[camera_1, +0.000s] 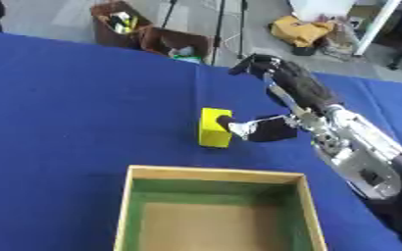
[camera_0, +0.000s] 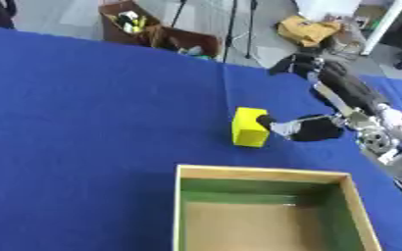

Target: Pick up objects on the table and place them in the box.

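A yellow block (camera_0: 249, 128) stands on the blue table, just beyond the far edge of the box. The wooden box (camera_0: 267, 174) with a green inner wall and a tan floor sits at the near middle and holds nothing that I can see. My right hand (camera_0: 314, 129) reaches in from the right a little above the table. Its dark thumb tip is at the block's right side. The silver forearm (camera_1: 359, 157) runs off toward the lower right. My left hand shows in neither view.
The long black fingers of my right hand are open above the table, pointing toward the far edge. Beyond the table, on the floor, are brown cartons (camera_0: 127, 22), stand legs (camera_0: 232, 29) and a yellow bag (camera_0: 307, 30).
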Available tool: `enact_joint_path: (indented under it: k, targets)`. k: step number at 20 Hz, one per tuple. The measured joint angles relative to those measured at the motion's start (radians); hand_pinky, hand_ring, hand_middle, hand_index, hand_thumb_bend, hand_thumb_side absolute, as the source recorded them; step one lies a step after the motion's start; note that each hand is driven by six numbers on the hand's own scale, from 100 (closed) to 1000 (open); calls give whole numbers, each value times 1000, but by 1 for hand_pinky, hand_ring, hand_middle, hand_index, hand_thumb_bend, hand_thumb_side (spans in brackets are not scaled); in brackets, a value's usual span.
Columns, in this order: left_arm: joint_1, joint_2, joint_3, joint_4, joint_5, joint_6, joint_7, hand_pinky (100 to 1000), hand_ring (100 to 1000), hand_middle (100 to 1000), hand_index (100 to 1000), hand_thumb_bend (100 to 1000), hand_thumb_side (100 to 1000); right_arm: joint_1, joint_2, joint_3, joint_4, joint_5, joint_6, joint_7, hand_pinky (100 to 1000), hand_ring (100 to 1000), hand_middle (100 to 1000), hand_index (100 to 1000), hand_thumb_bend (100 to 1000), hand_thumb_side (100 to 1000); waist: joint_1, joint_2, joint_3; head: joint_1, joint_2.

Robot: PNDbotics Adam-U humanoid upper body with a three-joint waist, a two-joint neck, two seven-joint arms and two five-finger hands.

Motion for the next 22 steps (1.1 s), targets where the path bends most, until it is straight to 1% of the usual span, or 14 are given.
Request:
enact_joint_path:
  k: [4,5,8,13,14,16,17,19,21,22]
  targets:
    - [0,0,0,0,-3,2,1,514,598,576,834,100,1000,0,0,-5,1,54,-20,57,759,827,769,816,314,551,-9,0,8,-4,-6]
    - [0,0,0,0,-4,2,1,514,597,576,834,100,1000,0,0,-8,1,62,-23,68,760,828,771,816,291,556,-11,0,9,-6,-9]
    - [0,-1,0,0,-7,4,3,513,597,576,834,100,1000,0,0,-16,1,82,-29,91,762,829,775,824,277,554,-15,2,14,-8,-13]
    - [0,-8,0,0,-9,7,4,513,597,575,834,100,1000,0,-1,-19,0,94,-43,133,767,835,784,851,266,524,-24,7,20,-8,-18]
    - [0,-8,0,0,-9,8,3,513,597,575,834,100,1000,0,-1,-19,0,94,-46,146,772,840,791,863,233,535,-25,9,22,-8,-18]
    - [-1,-8,0,0,-11,9,4,513,596,575,834,100,1000,3,-3,-26,0,94,-48,170,776,842,795,865,216,538,-27,11,25,-8,-20]
    - [-1,-8,0,0,-12,9,4,513,595,574,833,100,1000,9,-6,-30,0,94,-48,180,778,845,800,869,190,545,-30,11,27,-9,-23]
    - [-1,-9,0,0,-15,11,5,513,584,574,834,100,1000,21,-14,-38,-3,94,-45,199,780,848,807,882,167,551,-34,14,28,-9,-27]
    - [-1,-9,0,0,-16,11,5,512,576,574,834,100,1000,32,-19,-49,-8,94,-39,216,781,849,800,885,210,549,-35,17,28,-10,-27]
    - [-1,-9,0,0,-17,11,6,512,575,573,834,100,1000,35,-20,-55,-11,93,-35,219,783,850,797,884,252,541,-35,17,28,-11,-28]
